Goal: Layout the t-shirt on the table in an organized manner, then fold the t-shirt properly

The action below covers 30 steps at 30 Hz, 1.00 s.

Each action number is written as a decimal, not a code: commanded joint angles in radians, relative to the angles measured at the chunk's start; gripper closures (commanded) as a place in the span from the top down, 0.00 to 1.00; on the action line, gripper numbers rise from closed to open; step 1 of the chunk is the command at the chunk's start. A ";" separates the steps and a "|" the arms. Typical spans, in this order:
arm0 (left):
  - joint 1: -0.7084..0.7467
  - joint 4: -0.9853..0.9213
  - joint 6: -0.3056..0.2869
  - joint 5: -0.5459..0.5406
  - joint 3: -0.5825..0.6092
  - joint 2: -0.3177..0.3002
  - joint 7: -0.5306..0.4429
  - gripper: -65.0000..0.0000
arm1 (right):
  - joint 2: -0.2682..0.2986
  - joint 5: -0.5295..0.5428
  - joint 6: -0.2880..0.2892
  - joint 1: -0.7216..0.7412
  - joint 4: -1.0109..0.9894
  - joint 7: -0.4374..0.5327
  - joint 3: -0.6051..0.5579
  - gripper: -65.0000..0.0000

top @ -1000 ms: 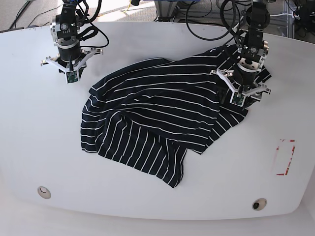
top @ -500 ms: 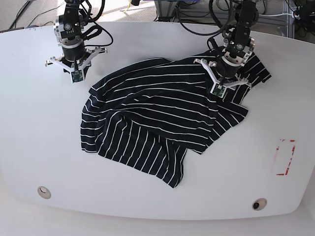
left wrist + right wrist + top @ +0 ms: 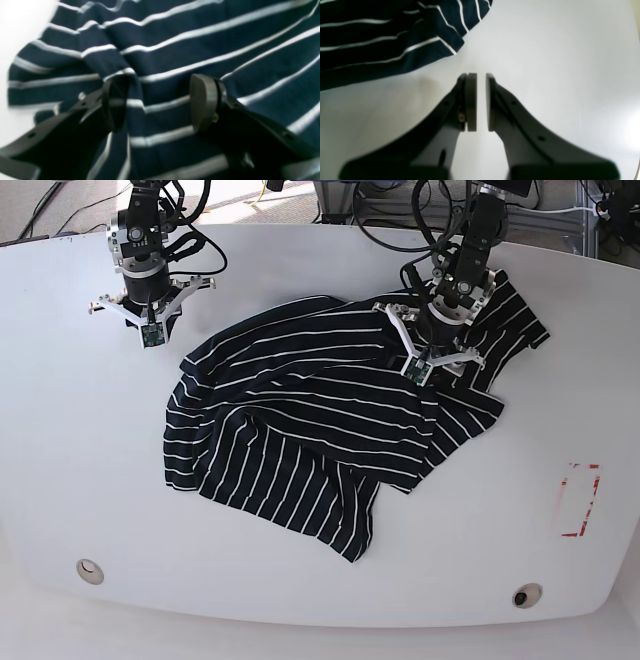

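One dark navy t-shirt with thin white stripes lay crumpled across the middle of the white counter, its cloth bunched in overlapping folds, one sleeve reaching toward the far right and the hem trailing toward the near edge. Above its upper right part stood the left gripper, jaws spread wide with striped cloth between them, nothing pinched. Well apart, over bare counter beside the shirt's far left edge, the right gripper was clenched almost fully, holding nothing.
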 commanded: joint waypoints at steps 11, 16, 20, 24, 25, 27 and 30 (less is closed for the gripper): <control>-0.113 -0.098 -0.001 -0.004 -0.022 0.012 0.023 0.22 | 0.002 -0.004 -0.007 0.007 0.020 0.017 -0.002 0.08; -0.123 -0.057 -0.010 -0.008 -0.038 0.012 0.052 0.05 | 0.003 0.000 -0.003 0.006 0.019 0.022 0.001 0.08; -0.121 -0.003 -0.014 -0.010 -0.071 0.012 0.053 0.00 | 0.003 -0.001 -0.003 0.009 0.019 0.022 0.000 0.08; -0.120 0.087 -0.015 -0.012 -0.125 0.016 0.048 0.00 | 0.003 0.002 -0.003 0.015 0.020 0.023 -0.001 0.07; -0.124 0.117 -0.014 -0.013 -0.142 0.017 0.047 0.00 | 0.003 0.005 -0.003 0.019 0.021 0.025 -0.001 0.07; -0.121 0.158 -0.013 -0.015 -0.166 0.019 0.048 0.00 | 0.003 0.007 -0.002 0.023 0.019 0.025 -0.001 0.08; -0.120 0.203 -0.013 -0.020 -0.190 0.022 0.054 0.00 | 0.002 0.012 -0.002 0.029 0.019 0.025 -0.002 0.08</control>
